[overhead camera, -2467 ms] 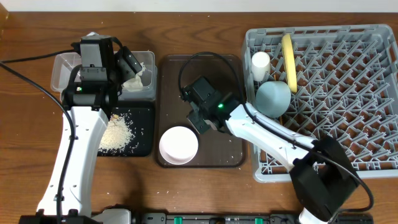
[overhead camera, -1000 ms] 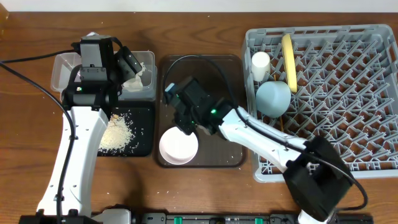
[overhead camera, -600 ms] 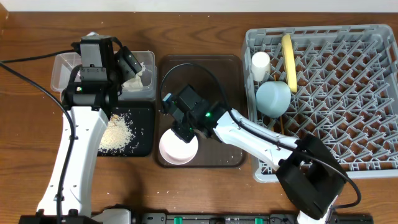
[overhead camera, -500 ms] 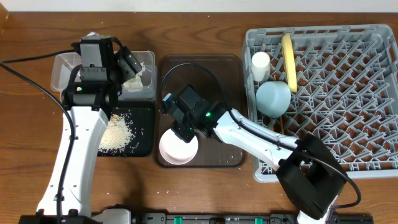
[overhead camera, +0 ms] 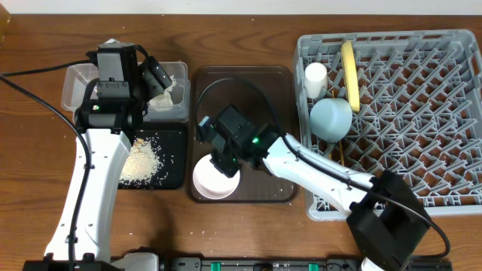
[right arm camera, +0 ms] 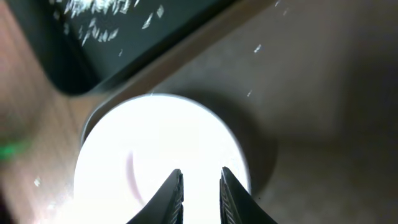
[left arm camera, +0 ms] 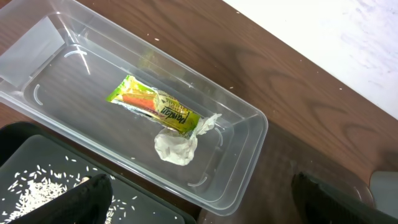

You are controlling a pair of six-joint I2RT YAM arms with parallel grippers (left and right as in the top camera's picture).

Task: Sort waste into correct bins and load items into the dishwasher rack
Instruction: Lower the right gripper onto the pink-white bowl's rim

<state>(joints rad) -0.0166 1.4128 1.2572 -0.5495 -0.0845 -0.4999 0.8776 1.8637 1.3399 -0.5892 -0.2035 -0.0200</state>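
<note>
Brown wood-grain surface [overhead camera: 248,38] ran back to a pale wall [overhead camera: 226,6], carrying the grey dishwasher rack [overhead camera: 422,113] on the right with the yellow plate [overhead camera: 349,71], white cup [overhead camera: 315,75] and light blue bowl [overhead camera: 331,118] in its left part. The brown serving tray [overhead camera: 279,98] sat mid-surface, with the clear tub [left arm camera: 249,124] and the black tray [overhead camera: 175,162] of rice crumbs [overhead camera: 141,162] on the left. The left end effector [left arm camera: 205,196] hung wide open above the tub, where the wrapper [left arm camera: 155,107] and tissue [left arm camera: 176,147] lay touching; the right end effector [right arm camera: 199,186], narrowly parted and gripping nothing, hovered over the white bowl [overhead camera: 215,181] on the serving tray.
</note>
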